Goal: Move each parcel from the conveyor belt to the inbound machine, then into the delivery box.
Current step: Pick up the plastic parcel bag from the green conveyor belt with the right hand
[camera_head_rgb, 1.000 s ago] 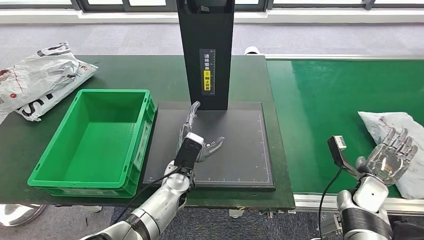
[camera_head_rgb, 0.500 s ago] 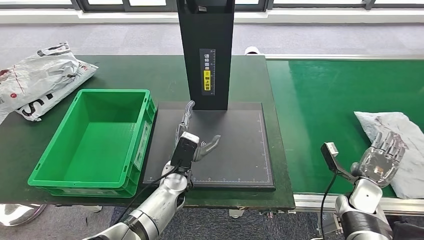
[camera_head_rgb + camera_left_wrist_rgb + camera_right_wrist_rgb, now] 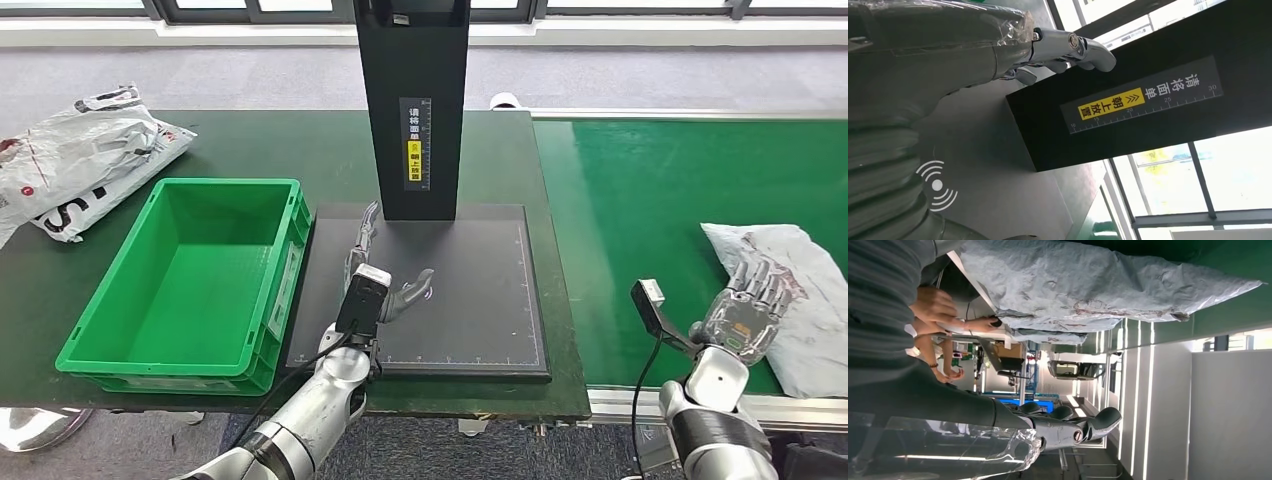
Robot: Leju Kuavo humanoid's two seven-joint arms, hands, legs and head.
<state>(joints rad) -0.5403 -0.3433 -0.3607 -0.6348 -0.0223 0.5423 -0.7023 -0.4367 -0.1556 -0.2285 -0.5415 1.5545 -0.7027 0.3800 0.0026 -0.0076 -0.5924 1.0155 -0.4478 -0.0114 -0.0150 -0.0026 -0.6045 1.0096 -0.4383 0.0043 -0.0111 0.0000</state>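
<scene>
My left hand (image 3: 385, 285) is silver metal with a grey ribbed cover, its fingers (image 3: 1083, 47) polished and shiny beyond a clear crinkled film. Beneath it the scanner plate (image 3: 480, 300) is matt dark grey and smooth, printed with fine white lines. The scanner post (image 3: 415, 100) is matt black with a glossy yellow label. The bin (image 3: 190, 285) is bright green moulded plastic, slightly glossy. The belt (image 3: 630, 200) is green with a smooth, glossy surface. The parcel (image 3: 800, 290) under my right hand (image 3: 745, 310) is a wrinkled grey-white plastic bag, faintly shiny; the bags (image 3: 80, 160) beside the bin look like similar crumpled white plastic
</scene>
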